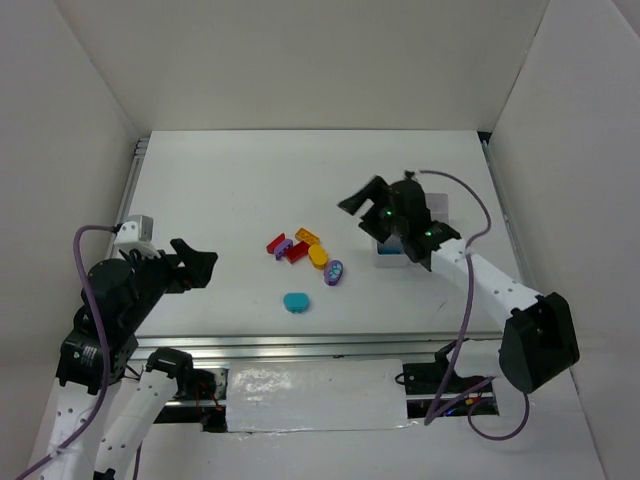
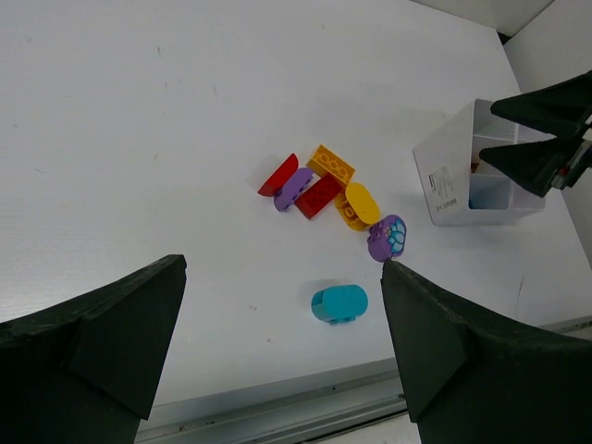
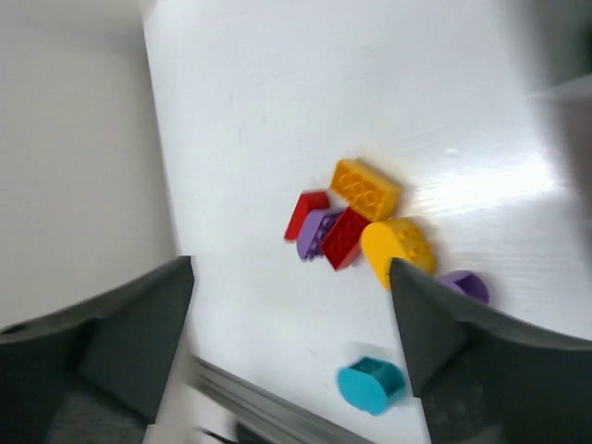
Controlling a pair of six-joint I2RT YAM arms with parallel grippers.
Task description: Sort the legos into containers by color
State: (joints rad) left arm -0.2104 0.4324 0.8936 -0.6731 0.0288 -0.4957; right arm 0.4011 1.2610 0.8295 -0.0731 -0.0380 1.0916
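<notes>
The loose legos lie mid-table: a red piece (image 1: 276,243), a purple brick (image 1: 284,248), a red brick (image 1: 297,252), an orange brick (image 1: 308,237), a yellow rounded one (image 1: 318,256), a purple oval (image 1: 334,272) and a teal oval (image 1: 295,302) nearer the front. My right gripper (image 1: 362,198) hangs open and empty above the white containers tray (image 1: 386,262), hiding most of it. In its wrist view the gripper (image 3: 291,324) frames the teal oval (image 3: 372,385) and red brick (image 3: 345,237). My left gripper (image 2: 282,324) stands open and empty at the left, with the teal oval (image 2: 339,302) ahead of it.
The tray (image 2: 462,185) shows something blue in one compartment, with the right gripper's dark fingers (image 2: 546,139) over it. A metal rail (image 1: 300,350) runs along the table's front edge. White walls close in the sides and back.
</notes>
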